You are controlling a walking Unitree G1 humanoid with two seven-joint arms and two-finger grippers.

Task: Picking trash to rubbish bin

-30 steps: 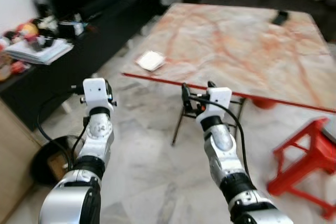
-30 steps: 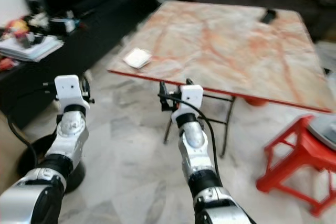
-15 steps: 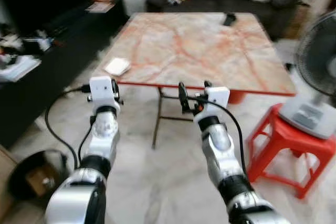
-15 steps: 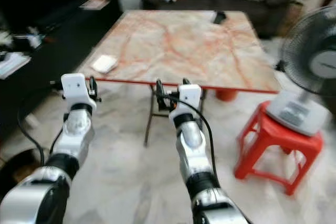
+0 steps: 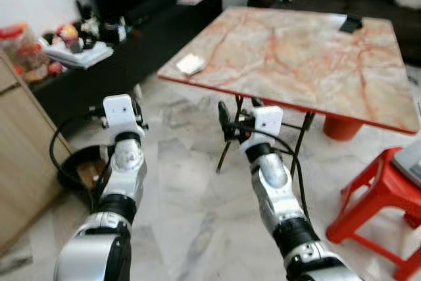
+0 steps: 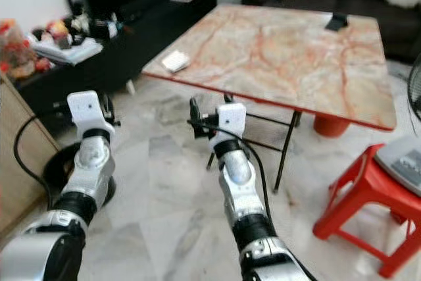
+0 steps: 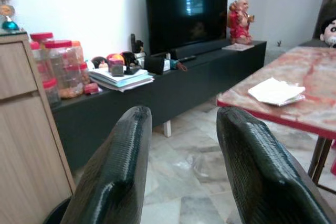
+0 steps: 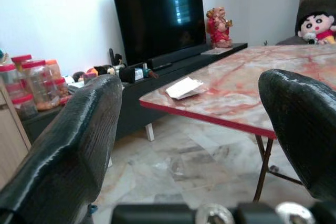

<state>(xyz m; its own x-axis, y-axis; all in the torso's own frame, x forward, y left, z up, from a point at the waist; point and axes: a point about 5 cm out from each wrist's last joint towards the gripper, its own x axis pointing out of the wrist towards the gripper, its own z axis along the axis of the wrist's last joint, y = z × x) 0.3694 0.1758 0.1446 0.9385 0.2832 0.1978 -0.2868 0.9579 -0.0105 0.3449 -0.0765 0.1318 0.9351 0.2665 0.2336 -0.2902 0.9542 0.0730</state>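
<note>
Both arms are raised forward at chest level, forearms roughly parallel, wrists level. The left gripper (image 7: 181, 166) has its jaws parted and empty; the right gripper (image 8: 194, 156) likewise stands spread wide with nothing between its fingers. Ahead of both sets of jaws, a flat white folded paper (image 5: 191, 64) lies on the near corner of the marble-topped table (image 5: 309, 51), well apart from either gripper; its long axis cannot be told. A dark round rubbish bin (image 5: 79, 169) stands on the floor below and beside the left arm, near the wooden cabinet (image 5: 20, 156).
</note>
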